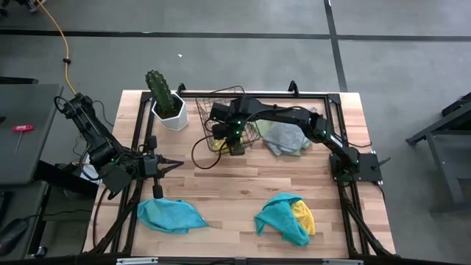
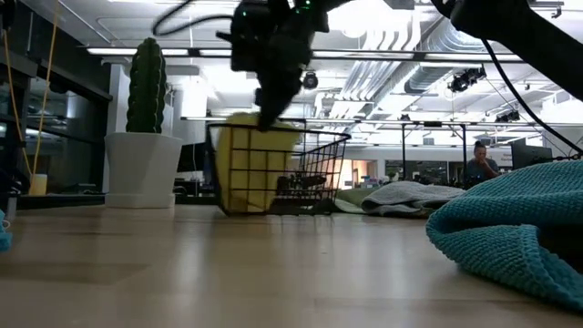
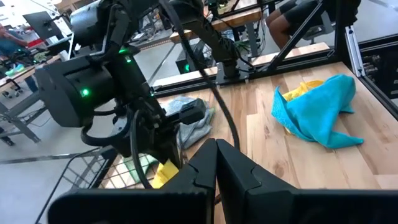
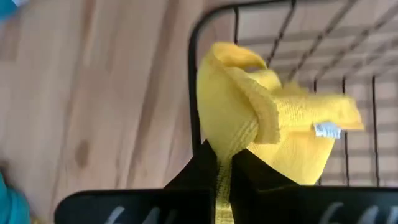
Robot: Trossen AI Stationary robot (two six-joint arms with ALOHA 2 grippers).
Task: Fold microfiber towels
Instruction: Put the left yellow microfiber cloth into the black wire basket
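Right tool (image 4: 224, 163) pinches yellow towel (image 4: 273, 134), seemingly over basket (image 1: 221, 110) rim.

Pale wooden slatted table (image 1: 235, 199) carries: black wire basket (image 1: 221, 110) under right claw (image 1: 237, 149); white potted cactus (image 1: 163, 99) beside; teal, teal-yellow, grey microfiber towels (image 1: 171, 216) around.

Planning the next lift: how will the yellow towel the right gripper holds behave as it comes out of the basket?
Likely floppy: the yellow towel bunches and droops from the shut right gripper. Probably light. Its loose folds may snag on the basket wires.
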